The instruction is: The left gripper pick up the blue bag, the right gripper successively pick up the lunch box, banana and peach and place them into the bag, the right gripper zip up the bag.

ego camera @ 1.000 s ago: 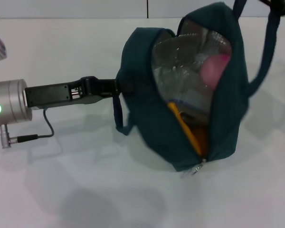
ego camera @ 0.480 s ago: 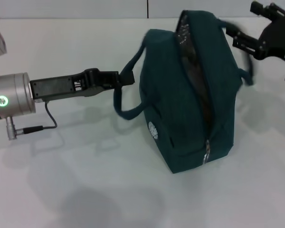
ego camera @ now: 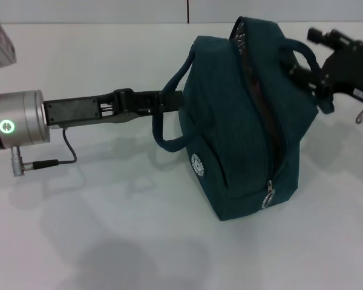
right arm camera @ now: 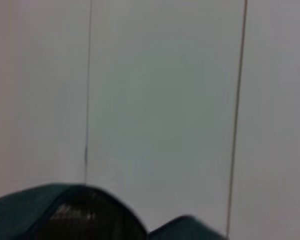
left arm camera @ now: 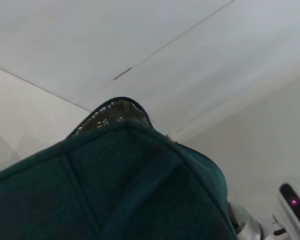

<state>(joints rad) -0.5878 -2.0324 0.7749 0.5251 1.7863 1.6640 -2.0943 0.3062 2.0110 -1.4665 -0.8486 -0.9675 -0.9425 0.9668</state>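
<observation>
The dark blue-green bag stands upright on the white table. Its top opening is pulled to a narrow slit, and the zipper pull hangs at the near end. The lunch box, banana and peach are hidden. My left gripper reaches in from the left and is shut on the bag's left handle strap. My right gripper is at the bag's right handle, close against the bag's upper right side. The bag's fabric fills the lower part of the left wrist view and shows low in the right wrist view.
The white object at the far left edge is part of my left arm. A grey cable loops under my left arm, clear of the table. A wall stands behind the table.
The bag's wide opening has closed to a slit, hiding its contents. The right gripper has come down from the upper right to the bag's right handle. The left gripper shifted slightly right.
</observation>
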